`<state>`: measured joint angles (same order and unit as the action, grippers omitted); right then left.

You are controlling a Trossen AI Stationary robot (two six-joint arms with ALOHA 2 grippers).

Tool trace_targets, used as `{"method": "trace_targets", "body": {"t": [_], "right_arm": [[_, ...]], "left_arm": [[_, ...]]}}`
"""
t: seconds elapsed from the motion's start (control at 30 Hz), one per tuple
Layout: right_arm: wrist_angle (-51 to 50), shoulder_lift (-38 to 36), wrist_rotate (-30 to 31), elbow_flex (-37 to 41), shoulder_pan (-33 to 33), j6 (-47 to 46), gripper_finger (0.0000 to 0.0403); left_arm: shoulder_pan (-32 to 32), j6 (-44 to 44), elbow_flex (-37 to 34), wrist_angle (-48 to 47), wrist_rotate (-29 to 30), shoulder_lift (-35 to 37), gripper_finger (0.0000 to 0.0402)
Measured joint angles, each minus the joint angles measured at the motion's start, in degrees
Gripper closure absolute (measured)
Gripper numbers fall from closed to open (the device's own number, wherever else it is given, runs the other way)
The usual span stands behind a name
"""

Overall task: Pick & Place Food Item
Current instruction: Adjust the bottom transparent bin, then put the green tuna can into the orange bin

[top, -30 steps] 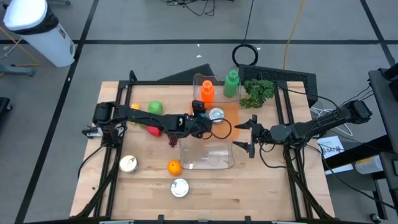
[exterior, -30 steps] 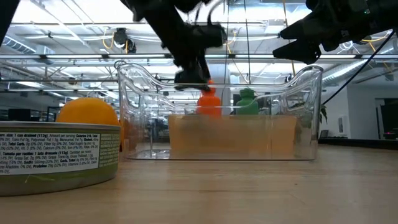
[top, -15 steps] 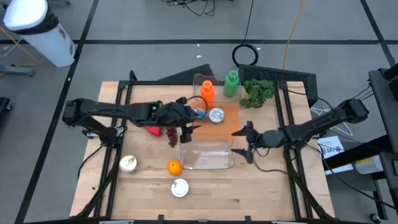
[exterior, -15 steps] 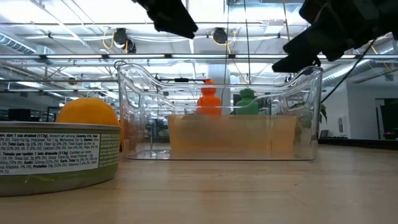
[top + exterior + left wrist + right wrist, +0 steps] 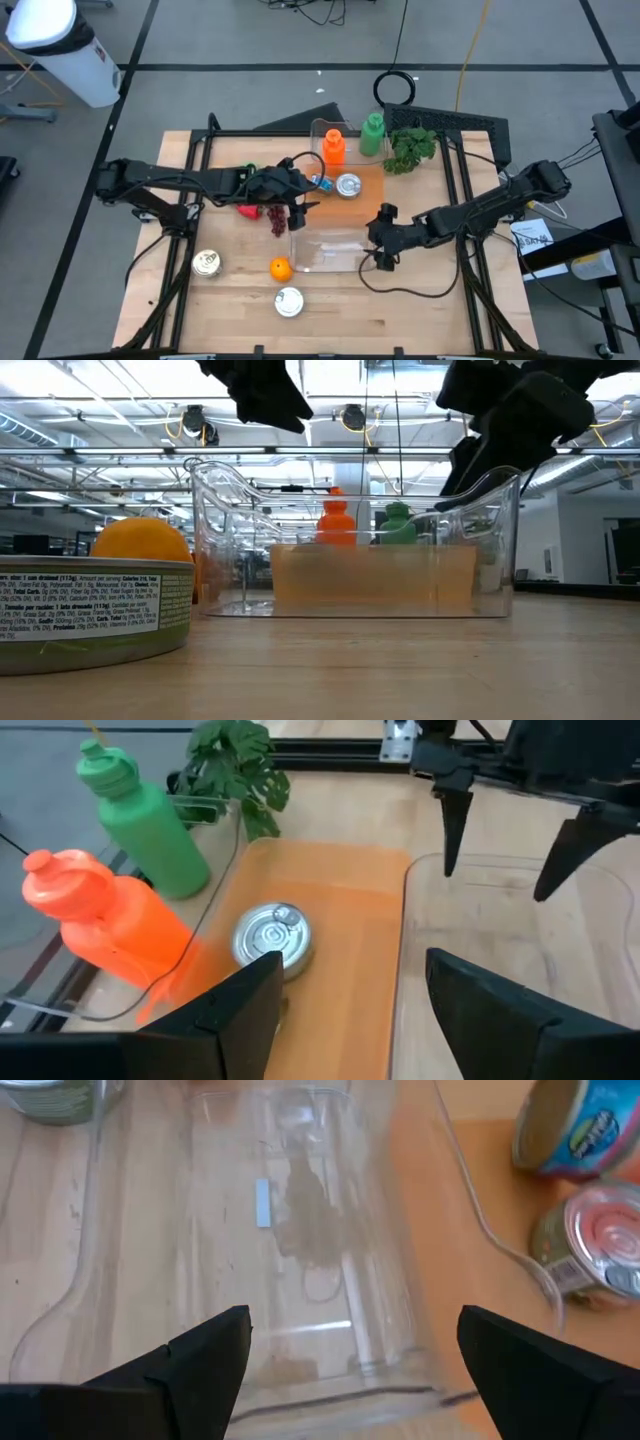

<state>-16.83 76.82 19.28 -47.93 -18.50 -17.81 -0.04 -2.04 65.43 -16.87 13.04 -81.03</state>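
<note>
A clear plastic bin [image 5: 335, 250] [image 5: 355, 540] rests on the wooden table. A silver can [image 5: 348, 185] [image 5: 272, 935] and a blue can [image 5: 318, 181] [image 5: 578, 1130] sit on an orange mat [image 5: 330, 920] at the bin's far side. My left gripper [image 5: 298, 206] [image 5: 350, 1010] is open and empty, high over the bin's far-left corner. My right gripper [image 5: 383, 240] [image 5: 350, 1370] is open and empty. It stands over the bin's right wall [image 5: 500, 480], its fingers spread toward the table's near and far sides. An orange [image 5: 280, 268] lies near the bin's left near corner.
An orange bottle [image 5: 333, 147], a green bottle [image 5: 372, 135] and a leafy plant [image 5: 413, 147] stand at the far side. A red pepper [image 5: 245, 209] and dark grapes [image 5: 277, 223] lie under the left arm. Two more cans [image 5: 205, 262] [image 5: 289, 302] sit toward the near edge.
My left gripper has risen out of the bin area and drawn back toward the table's left; the blue can now shows where it stood. My right gripper, open throughout, has moved left and toward the near edge, lowering to the bin's right wall.
</note>
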Motion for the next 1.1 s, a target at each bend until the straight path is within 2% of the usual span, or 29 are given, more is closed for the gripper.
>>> {"method": "trace_targets", "body": {"t": [0.2, 0.5, 0.73, 0.87, 0.93, 1.1], "right_arm": [[-4.2, -2.6, 0.1, 0.0, 0.0, -2.7, 0.0067], [-10.6, -5.2, 0.4, 0.0, 0.0, -5.7, 0.0067], [-10.9, -5.9, 0.3, 0.0, 0.0, -4.9, 0.0067], [-10.3, -9.2, 0.3, 0.0, -0.4, -3.5, 0.0067], [-9.6, -11.3, 0.4, 0.0, -1.0, -2.4, 0.0067], [-7.8, -15.8, 4.1, 0.0, -4.1, 0.4, 0.0067]], "left_arm": [[0.0, 0.3, 0.0, -0.2, 0.0, 0.0, 0.0136], [0.0, 0.7, 0.0, -1.3, 0.0, 0.0, 0.0158], [-0.5, -0.1, 0.0, -1.5, -1.0, 0.0, 0.0170], [-2.1, 1.2, 0.1, -5.9, -2.1, 2.0, 0.0175], [-3.6, -0.7, 0.4, -10.8, -3.0, 3.5, 0.0178], [-10.5, -13.7, 0.0, -21.2, -11.5, 3.8, 0.0175]]}}
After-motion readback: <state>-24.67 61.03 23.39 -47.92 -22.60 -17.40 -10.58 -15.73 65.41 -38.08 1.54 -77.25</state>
